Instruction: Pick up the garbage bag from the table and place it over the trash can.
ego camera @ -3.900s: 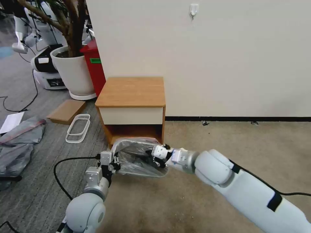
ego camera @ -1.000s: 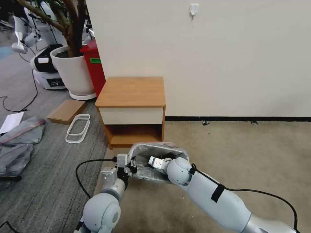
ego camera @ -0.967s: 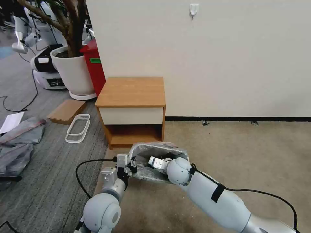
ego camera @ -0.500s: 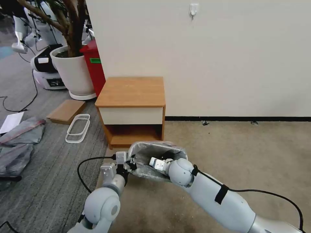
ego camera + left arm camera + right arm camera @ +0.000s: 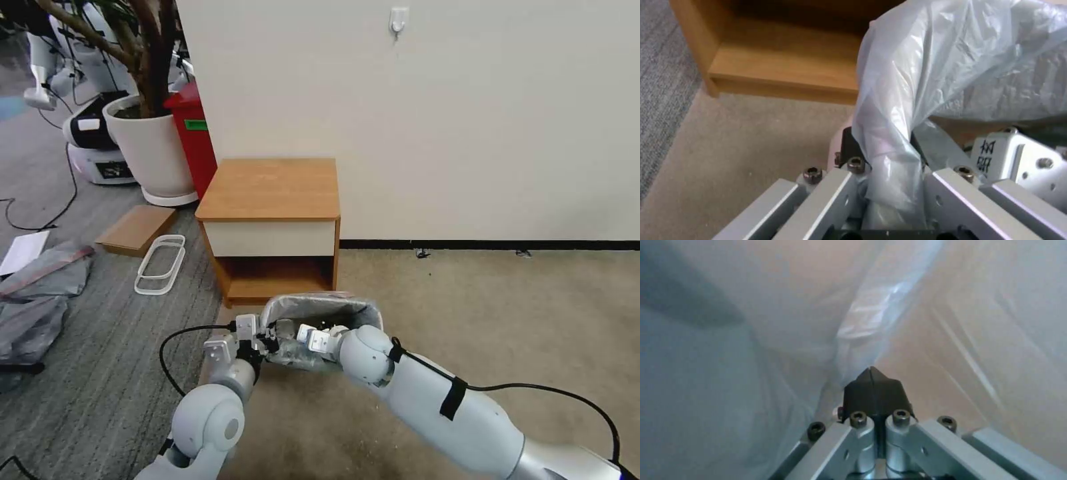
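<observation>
The garbage bag, thin translucent grey film, is spread open on the floor just in front of the table. Its mouth forms a rounded rectangle over the trash can, whose cream wall shows through the film. My left gripper is at the bag's left edge, shut on a bunched fold of film. My right gripper reaches into the bag from the near side. Its black fingertips are pressed together, with nothing between them. The table's lower shelf lies just beyond the bag.
A big white plant pot and a tall red bin stand left of the table by the wall. Cardboard, white frames and flat grey bags lie on the left carpet. A black cable loops by my left arm.
Since the oldest frame my left gripper carried the bag to the right, while my right gripper went down inside it. In the last second the bag's mouth has dropped and levelled, and both grippers have moved slightly down and left.
</observation>
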